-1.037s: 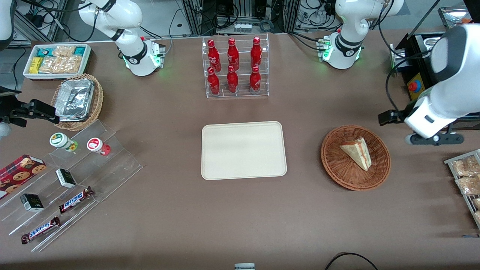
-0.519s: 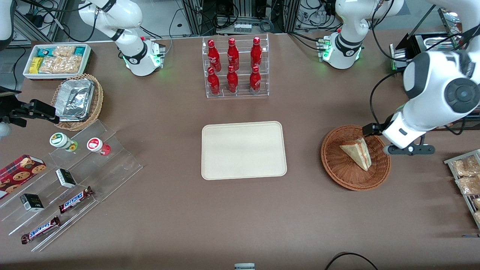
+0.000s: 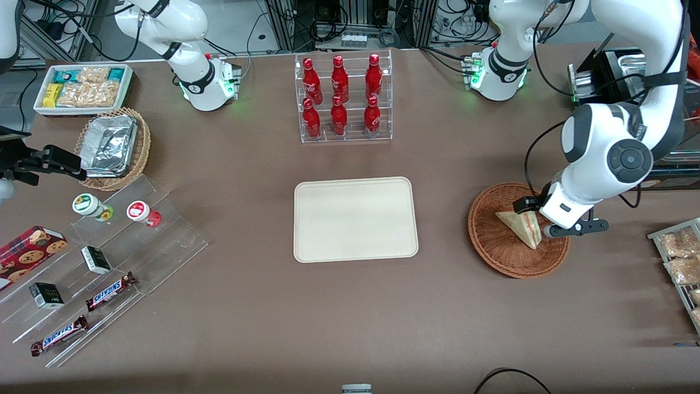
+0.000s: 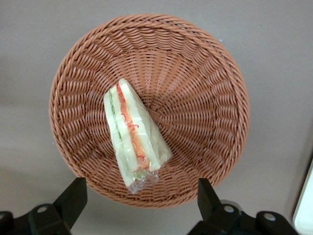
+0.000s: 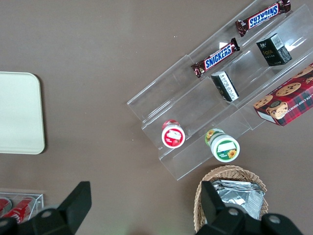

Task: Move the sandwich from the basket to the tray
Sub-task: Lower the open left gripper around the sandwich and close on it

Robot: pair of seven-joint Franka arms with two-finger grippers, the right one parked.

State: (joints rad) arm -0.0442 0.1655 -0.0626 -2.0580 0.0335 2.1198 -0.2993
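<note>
The sandwich (image 3: pixel 519 225) is a pale wedge in clear wrap, lying in the reddish-brown woven basket (image 3: pixel 500 253) toward the working arm's end of the table. My left gripper (image 3: pixel 553 219) hangs above the basket, over the sandwich. In the left wrist view the sandwich (image 4: pixel 134 132) shows its red, orange and green filling, resting off-centre in the basket (image 4: pixel 200 93). The gripper (image 4: pixel 139 208) is open and its black fingertips (image 4: pixel 73 196) hold nothing. The cream tray (image 3: pixel 355 219) lies flat at the table's middle.
A clear rack of red bottles (image 3: pixel 342 98) stands farther from the front camera than the tray. Bagged snacks on a wire rack (image 3: pixel 681 262) lie beside the basket at the table's edge. Tiered acrylic steps (image 3: pixel 104 262) with candy bars and a foil-tray basket (image 3: pixel 112 146) sit toward the parked arm's end.
The left arm has moved mostly downward, bringing the open gripper lower above the basket. The sandwich and basket have not moved.
</note>
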